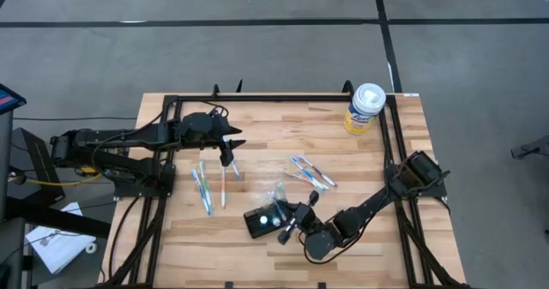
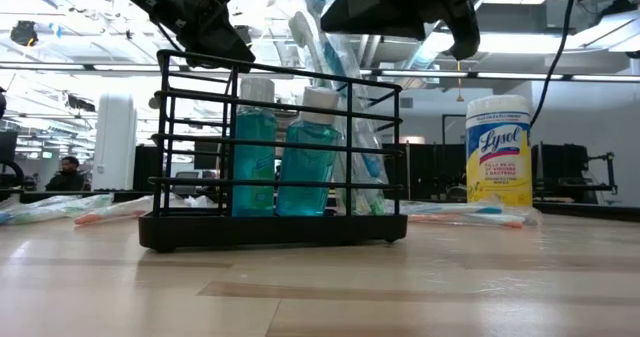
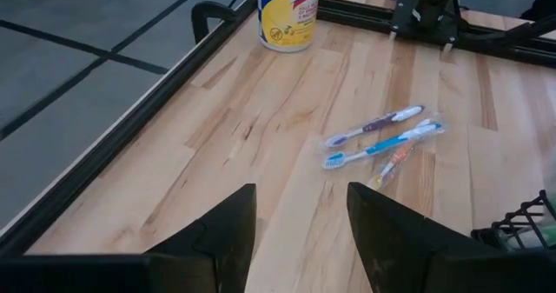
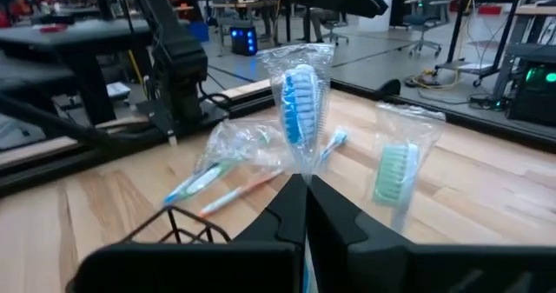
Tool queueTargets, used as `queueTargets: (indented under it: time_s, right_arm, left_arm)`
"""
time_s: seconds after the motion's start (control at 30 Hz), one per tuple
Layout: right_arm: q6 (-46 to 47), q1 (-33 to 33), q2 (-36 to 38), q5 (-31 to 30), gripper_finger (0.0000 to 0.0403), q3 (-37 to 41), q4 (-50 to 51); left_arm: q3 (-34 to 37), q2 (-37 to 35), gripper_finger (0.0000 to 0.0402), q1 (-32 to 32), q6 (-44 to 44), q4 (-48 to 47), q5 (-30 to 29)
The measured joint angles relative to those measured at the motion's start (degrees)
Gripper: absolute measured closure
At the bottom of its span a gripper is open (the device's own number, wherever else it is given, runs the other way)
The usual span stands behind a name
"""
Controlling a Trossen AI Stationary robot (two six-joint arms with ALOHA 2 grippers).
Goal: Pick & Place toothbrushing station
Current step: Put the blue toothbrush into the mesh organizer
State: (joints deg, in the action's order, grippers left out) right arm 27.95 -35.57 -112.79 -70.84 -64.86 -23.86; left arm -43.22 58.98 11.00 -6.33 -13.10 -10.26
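The toothbrushing station, a black wire rack, stands on the worktop in the lower centre of the high view. In the low view it fills the middle of the frame, holding two blue-green bottles and some upright wrapped brushes.

The right end effector sits directly over the rack. Its fingers are pressed together on the plastic sleeve of a wrapped toothbrush, blue-bristled, which stands up just beyond the fingertips in the right wrist view. A second wrapped brush with a green head stands beside it, seemingly already in the rack, whose rim shows at that frame's lower left.

The left end effector hangs above the worktop left of centre in the high view, its fingers apart and empty. Below it a group of packaged toothbrushes lies flat; another loose cluster lies right of centre, seen in the left wrist view near the middle. A wipes canister stands at the upper right corner.

The job looks partway through: the rack is stocked with bottles and a few brushes, one brush is at the point of being seated, and several toothbrushes remain on the worktop to be collected.
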Motion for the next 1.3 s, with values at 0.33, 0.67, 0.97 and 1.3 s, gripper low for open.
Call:
queueTargets:
  time_s: [0.33,0.67,0.97,1.3]
  right_arm:
    - [1.51,-0.76,-2.61,-1.51,0.0403,-0.02,-1.52]
    - [2.04,-0.59,-2.80,-1.45,0.0403,-0.04,-0.06]
    - [-3.46,1.09,-2.38,-1.40,0.0403,0.04,-2.18]
    - [-14.24,4.37,-2.32,3.75,0.0403,0.07,-13.03]
  left_arm:
    - [0.00,0.01,0.0225,-0.49,-0.09,0.01,-0.02]
    - [0.02,0.00,0.0225,-0.59,-0.33,0.02,-0.01]
    - [0.04,0.01,0.0225,-0.59,-0.07,0.00,0.00]
    - [1.12,0.00,0.0225,-0.59,0.36,0.01,0.61]
